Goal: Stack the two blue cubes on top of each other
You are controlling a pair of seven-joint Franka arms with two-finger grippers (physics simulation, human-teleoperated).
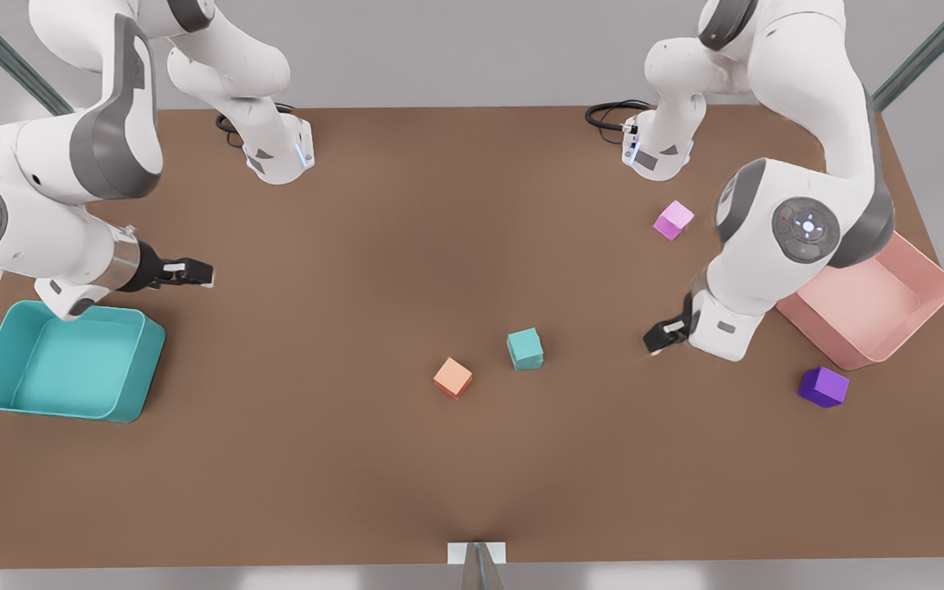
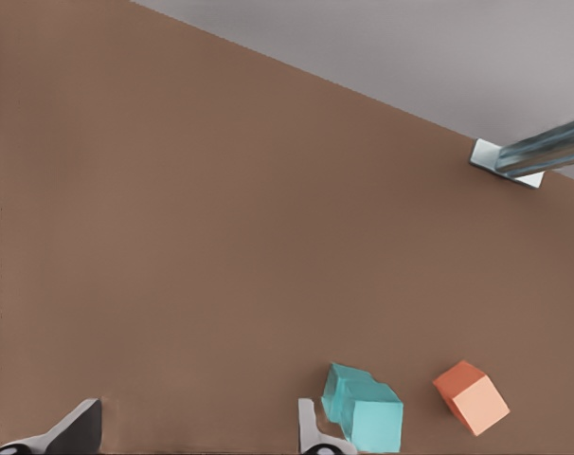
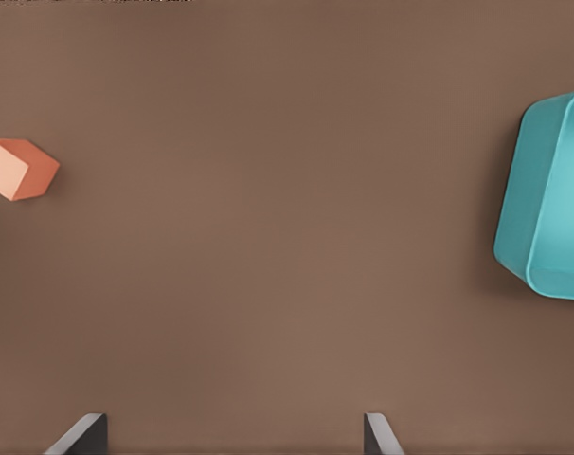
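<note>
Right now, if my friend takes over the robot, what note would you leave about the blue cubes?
Left gripper: open, empty, at the front view's right, apart from the cubes.
Right gripper: open, empty, waiting by the bin.
Cubes: mid-table, beside the orange cube. The top cube seems to sit on the lower cube, slightly skewed.
Done: the stack looks built and released.
Left: probably just check it stands steady.
</note>
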